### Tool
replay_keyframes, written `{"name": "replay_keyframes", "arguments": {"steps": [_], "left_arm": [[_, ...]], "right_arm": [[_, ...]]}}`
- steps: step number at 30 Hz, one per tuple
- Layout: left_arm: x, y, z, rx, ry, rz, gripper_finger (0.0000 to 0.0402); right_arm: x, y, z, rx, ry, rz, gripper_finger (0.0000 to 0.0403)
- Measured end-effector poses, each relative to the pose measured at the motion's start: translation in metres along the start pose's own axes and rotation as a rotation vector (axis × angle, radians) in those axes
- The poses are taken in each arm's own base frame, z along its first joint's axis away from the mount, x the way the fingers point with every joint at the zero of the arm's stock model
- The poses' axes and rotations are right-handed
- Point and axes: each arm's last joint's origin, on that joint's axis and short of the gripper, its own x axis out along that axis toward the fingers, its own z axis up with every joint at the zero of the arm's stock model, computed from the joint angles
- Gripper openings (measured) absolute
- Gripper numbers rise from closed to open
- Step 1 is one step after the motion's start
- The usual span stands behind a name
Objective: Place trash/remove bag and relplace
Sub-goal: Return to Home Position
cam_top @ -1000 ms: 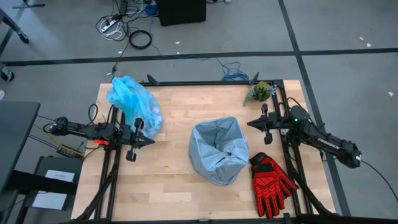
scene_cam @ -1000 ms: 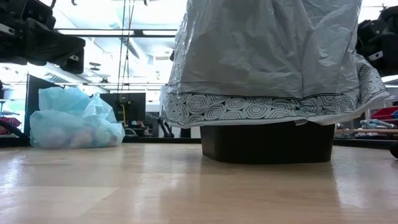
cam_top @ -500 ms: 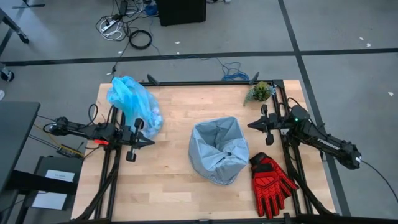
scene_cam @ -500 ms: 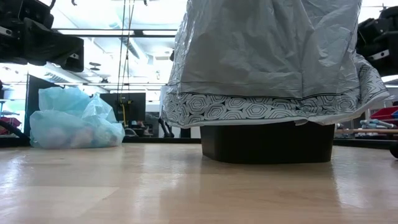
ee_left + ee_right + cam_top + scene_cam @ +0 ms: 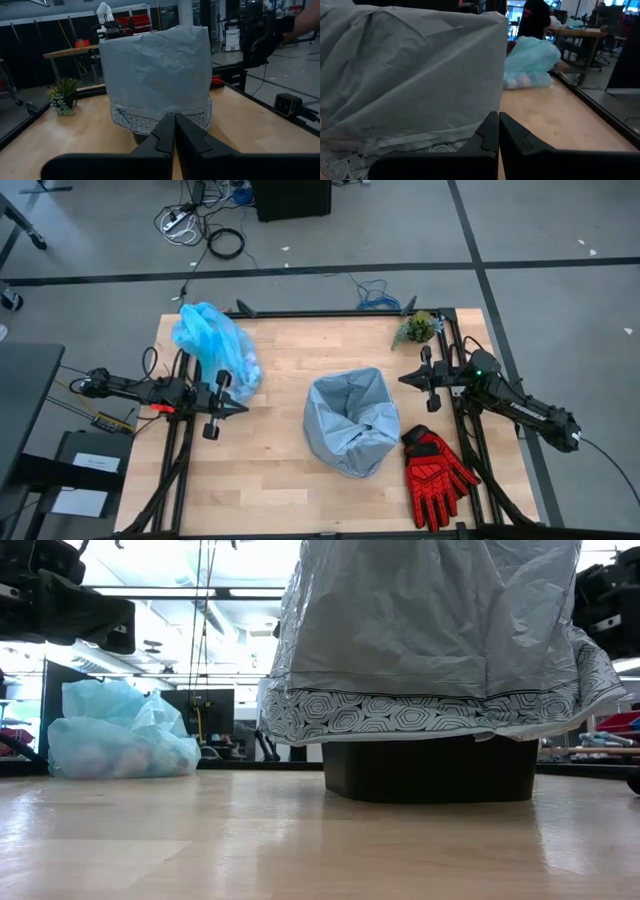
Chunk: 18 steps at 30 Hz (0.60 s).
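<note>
The bright cyan-blue bag sits bunched and full on the table's far left part, resting on its bottom; pale wads of trash show through its wall. A dark bin lined with a paler grey-blue bag stands at the table's middle. My left gripper hovers shut at the left side, just near of the cyan bag and apart from it. My right gripper hovers shut at the right side, right of the bin. In the wrist views both pairs of fingers are closed and hold nothing.
A red and black glove lies near the table's right near corner, beside the bin. A small green plant stands at the far right corner. Bare wood lies between the cyan bag and the bin and along the near edge.
</note>
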Motion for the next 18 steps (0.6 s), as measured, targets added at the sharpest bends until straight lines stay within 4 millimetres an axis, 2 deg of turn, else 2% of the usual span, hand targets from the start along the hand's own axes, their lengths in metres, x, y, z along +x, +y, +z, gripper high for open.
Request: {"name": "replay_keyframes", "arguments": {"steps": [3, 9, 13, 18], "left_arm": [[-0.0002, 0.0007, 0.0045, 0.016, -0.046, 0.01, 0.0021], [0.0, 0.0002, 0.0001, -0.057, 0.0, 0.007, 0.0021], [0.0, 0.0009, 0.0005, -0.152, -0.004, 0.029, 0.0021], [-0.0003, 0.0045, 0.0018, -0.198, -0.02, 0.148, 0.0021]], "right_arm": [[0.0, 0.0001, 0.0002, -0.002, -0.002, 0.005, 0.0], [0.0, 0.0002, 0.0028, 0.006, -0.026, 0.007, 0.0], [-0.0001, -0.0022, 0.0021, 0.083, -0.021, -0.076, 0.0], [-0.0002, -0.0031, -0.0044, 0.215, 0.032, -0.116, 0.0]]}}
